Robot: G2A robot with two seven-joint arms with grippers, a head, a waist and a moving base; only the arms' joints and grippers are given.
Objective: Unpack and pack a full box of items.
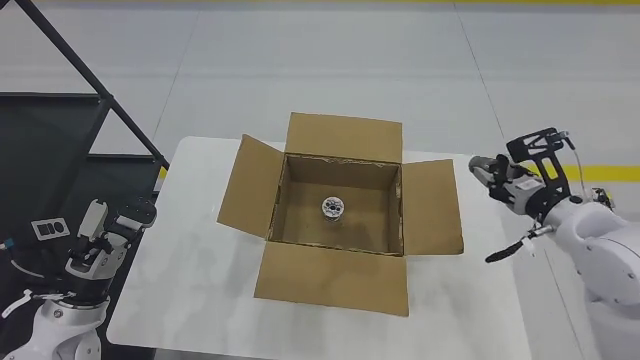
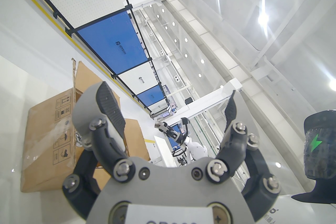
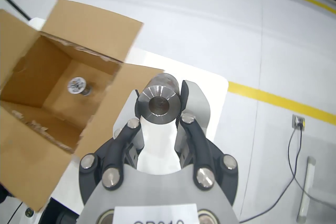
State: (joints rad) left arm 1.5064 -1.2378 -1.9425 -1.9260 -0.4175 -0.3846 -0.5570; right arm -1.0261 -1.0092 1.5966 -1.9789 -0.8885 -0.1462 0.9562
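The right hand is closed on a steel cylinder, one finger on either side of its barrel and no gap showing. The cylinder's long axis runs along the line of the fingers, with its chamfered end face turned back toward the wrist.

In the top view this hand is at 3 o'clock from the open cardboard box, out past the right flap and about over the table's right edge. From the hand, the box mouth therefore lies at 9 o'clock and lower down, with the spread right flap between the two.

On the box floor, near the middle, stands one small metal piece with a round patterned top, well apart from all four walls.

The left hand is at about 8 o'clock from the box, off the table's left edge. Its fingers are spread wide and it holds nothing.

The right hand is the nearer one and the one that is loaded. If the cylinder is bound for the box, it needs carrying toward 9 o'clock, over the flap. It should then be lowered to one side of the small piece so the two do not knock. If it is bound for the table, bare surface lies just beside the flap.
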